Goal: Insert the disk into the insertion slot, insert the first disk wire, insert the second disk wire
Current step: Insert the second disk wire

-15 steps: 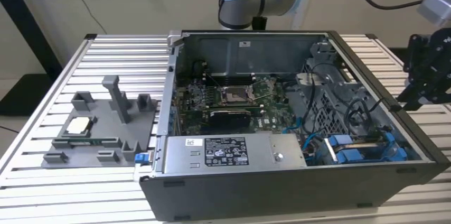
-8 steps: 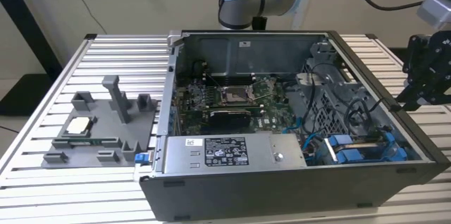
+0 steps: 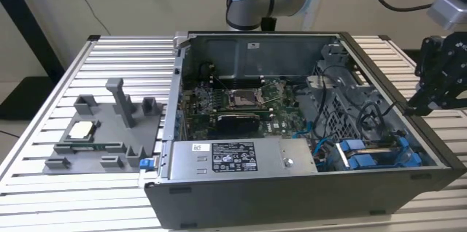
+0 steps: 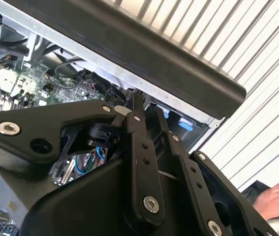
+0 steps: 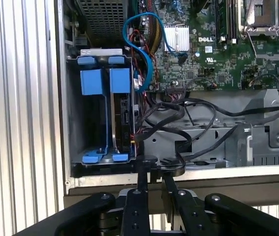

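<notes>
Claw: my claw (image 5: 156, 169) hangs over the computer case's side wall (image 5: 228, 172), fingers (image 5: 143, 177) drawn narrow with only a slim gap. Whether a wire end sits between them, I cannot tell.
Exterior view: the claw (image 3: 417, 106) stands at the case's outer wall, on the exterior view's right.
Wires: black wires (image 5: 198, 120) loop just inside that wall, the nearest thing to my fingertips.
Disk: the disk (image 5: 123, 123) stands on edge in its blue frame, seated in the insertion slot (image 5: 73, 123), just beside the wires.
Step in hand: by my reading the disk is in and the wire work is under way.
Doing it well: I judge a plug must meet the disk's end squarely and go in straight, with the slack loops kept from snagging.
Beyond: the motherboard (image 5: 203, 59), the slatted desk (image 5: 16, 123), and a person's hand (image 4: 277, 199) resting on the desk.
</notes>
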Controlling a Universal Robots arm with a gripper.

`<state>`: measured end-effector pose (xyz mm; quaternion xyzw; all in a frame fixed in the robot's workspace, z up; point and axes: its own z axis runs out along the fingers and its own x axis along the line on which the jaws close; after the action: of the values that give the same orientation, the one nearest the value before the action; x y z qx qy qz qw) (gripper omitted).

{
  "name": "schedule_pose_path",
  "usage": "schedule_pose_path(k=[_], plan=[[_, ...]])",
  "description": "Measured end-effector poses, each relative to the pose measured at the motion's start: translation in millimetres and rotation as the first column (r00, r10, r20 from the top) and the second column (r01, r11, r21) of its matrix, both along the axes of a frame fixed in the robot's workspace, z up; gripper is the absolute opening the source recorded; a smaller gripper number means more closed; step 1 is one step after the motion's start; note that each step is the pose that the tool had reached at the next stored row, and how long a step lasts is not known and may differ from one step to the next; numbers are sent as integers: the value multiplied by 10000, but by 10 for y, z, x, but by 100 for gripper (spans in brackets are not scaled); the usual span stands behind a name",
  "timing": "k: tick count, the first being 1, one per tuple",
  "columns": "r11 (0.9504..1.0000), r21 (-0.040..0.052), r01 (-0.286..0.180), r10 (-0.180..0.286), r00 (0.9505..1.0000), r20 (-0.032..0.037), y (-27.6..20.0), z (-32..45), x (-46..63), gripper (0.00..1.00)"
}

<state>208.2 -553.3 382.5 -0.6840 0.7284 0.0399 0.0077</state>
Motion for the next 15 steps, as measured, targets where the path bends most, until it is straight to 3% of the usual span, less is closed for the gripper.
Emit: schedule_pose_path(k=[5, 7, 9, 13, 15], plan=[[9999, 5, 134, -134, 9999, -92, 0, -4, -35, 27], [9998, 70, 167, -166, 9998, -100, -1, -4, -54, 27], [9995, 227, 203, -201, 9997, -104, 0, -6, -70, 27], [9976, 631, 299, -293, 9995, -113, 0, -8, -96, 27], [9967, 727, 358, -350, 9993, -118, 0, -10, -106, 27]])
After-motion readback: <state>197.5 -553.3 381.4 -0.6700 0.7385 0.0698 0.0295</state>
